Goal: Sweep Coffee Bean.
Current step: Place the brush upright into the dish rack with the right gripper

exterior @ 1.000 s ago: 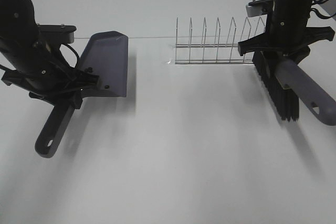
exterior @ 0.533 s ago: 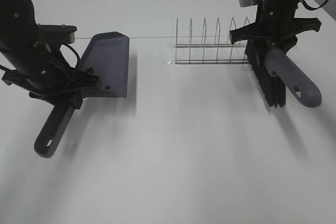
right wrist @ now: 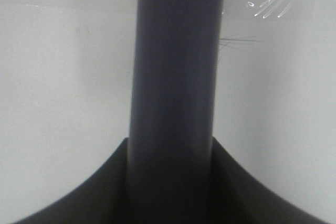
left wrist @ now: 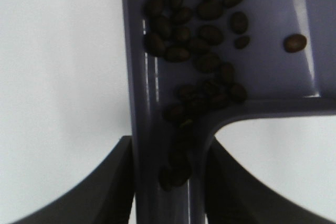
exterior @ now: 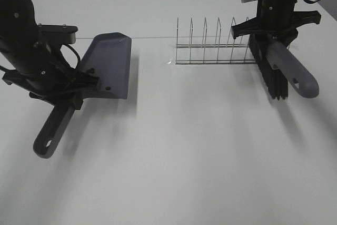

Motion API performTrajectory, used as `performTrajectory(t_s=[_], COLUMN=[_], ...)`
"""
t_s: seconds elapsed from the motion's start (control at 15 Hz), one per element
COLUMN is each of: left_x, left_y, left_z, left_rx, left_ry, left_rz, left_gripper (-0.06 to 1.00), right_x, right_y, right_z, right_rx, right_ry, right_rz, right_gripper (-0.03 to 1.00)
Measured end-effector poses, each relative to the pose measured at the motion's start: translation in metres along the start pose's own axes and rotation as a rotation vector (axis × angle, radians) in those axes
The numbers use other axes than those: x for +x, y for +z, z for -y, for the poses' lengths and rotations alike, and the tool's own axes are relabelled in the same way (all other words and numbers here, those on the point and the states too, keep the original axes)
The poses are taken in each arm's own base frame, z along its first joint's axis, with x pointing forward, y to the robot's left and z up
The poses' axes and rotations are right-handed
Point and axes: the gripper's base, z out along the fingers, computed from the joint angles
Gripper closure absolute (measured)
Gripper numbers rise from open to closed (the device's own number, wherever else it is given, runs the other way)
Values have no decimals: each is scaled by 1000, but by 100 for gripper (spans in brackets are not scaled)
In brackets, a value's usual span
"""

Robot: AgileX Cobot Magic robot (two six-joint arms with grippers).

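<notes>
The grey dustpan (exterior: 108, 64) is held above the white table at the left. My left gripper (exterior: 66, 90) is shut on its handle. In the left wrist view the coffee beans (left wrist: 194, 35) lie heaped inside the dustpan (left wrist: 273, 66), some down in the handle channel between the gripper's fingers (left wrist: 113, 182). My right gripper (exterior: 271, 38) is shut on the grey brush (exterior: 287, 67) at the far right, black bristles (exterior: 274, 80) pointing down beside the wire rack. The brush handle (right wrist: 176, 77) fills the right wrist view. No beans show on the table.
A wire dish rack (exterior: 213, 43) with several upright dividers stands at the back centre, right next to the brush. The white table (exterior: 179, 151) stretches across the front.
My right gripper has carried the brush back and slightly left, toward the rack's right end. The left gripper and dustpan have barely moved.
</notes>
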Motion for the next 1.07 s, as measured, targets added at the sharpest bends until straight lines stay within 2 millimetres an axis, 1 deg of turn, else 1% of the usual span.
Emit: performTrajectory(t_s=[0.2,0.27,0.4,0.53,0.67,0.8,0.93,1.07], left_x=[0,0,0,0,0,0,0,0], left_y=[0,0,0,0,0,0,0,0], left_z=[0,0,0,0,0,0,0,0], left_rx=[3,3,4,4,5,5,5,5], left_ry=[-1,-2,1,1,3,3,3,4], left_rz=[-1,-1,0,0,0,0,0,0], left_gripper=[58,58,58,58,58,58,58,58], right_x=[-1,-2,-6,-11,-21,-24,-26,-28], right_y=[7,12,15,12,4,2,10,27], right_z=[6,7,6,6,8,8,11,14], right_rx=[-33,-39,-53,-55,-54,-55,-54,-62], right_ry=[10,11,12,14,15,13,16,29], right_rz=[-20,-22,9,41,119,140,118,72], right_gripper=[61,61,61,61,61,61,61,61])
